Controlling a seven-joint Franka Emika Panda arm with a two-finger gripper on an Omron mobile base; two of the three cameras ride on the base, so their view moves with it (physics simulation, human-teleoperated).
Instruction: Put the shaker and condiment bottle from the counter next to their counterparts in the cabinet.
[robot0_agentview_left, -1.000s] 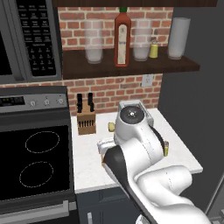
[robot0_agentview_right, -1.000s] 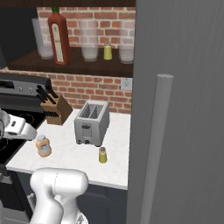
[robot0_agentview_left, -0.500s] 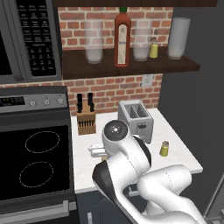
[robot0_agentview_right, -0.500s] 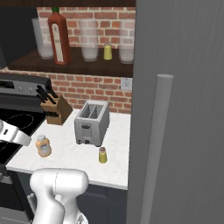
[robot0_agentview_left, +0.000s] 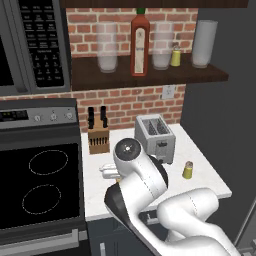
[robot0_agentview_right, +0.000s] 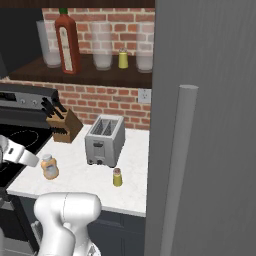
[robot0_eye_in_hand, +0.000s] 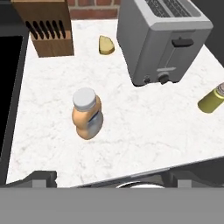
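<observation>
The condiment bottle (robot0_eye_in_hand: 87, 113), a small orange bottle with a pale cap, stands upright on the white counter (robot0_eye_in_hand: 131, 127); it is also on the counter's left in the right base view (robot0_agentview_right: 49, 167). My gripper (robot0_eye_in_hand: 113, 180) is open and hangs above the counter's front edge, short of the bottle and holding nothing. Its white hand (robot0_agentview_right: 22, 155) sits just left of the bottle. The olive shaker (robot0_eye_in_hand: 212, 99) (robot0_agentview_left: 187, 170) (robot0_agentview_right: 117, 177) stands right of the toaster's front. On the cabinet shelf (robot0_agentview_left: 150, 77) stand the tall red bottle (robot0_agentview_left: 139, 44) and the yellow shaker (robot0_agentview_left: 175, 56).
A silver toaster (robot0_eye_in_hand: 164, 39) and a wooden knife block (robot0_eye_in_hand: 48, 26) stand at the back of the counter, with a small yellow piece of food (robot0_eye_in_hand: 106, 45) between them. Several glasses share the shelf. The black stove (robot0_agentview_left: 40, 185) lies left, a tall grey panel (robot0_agentview_right: 210, 125) right.
My arm has swung down and to the left, bringing the hand low over the counter's front near the condiment bottle. The jaws stayed open. Bottle and shaker have not moved.
</observation>
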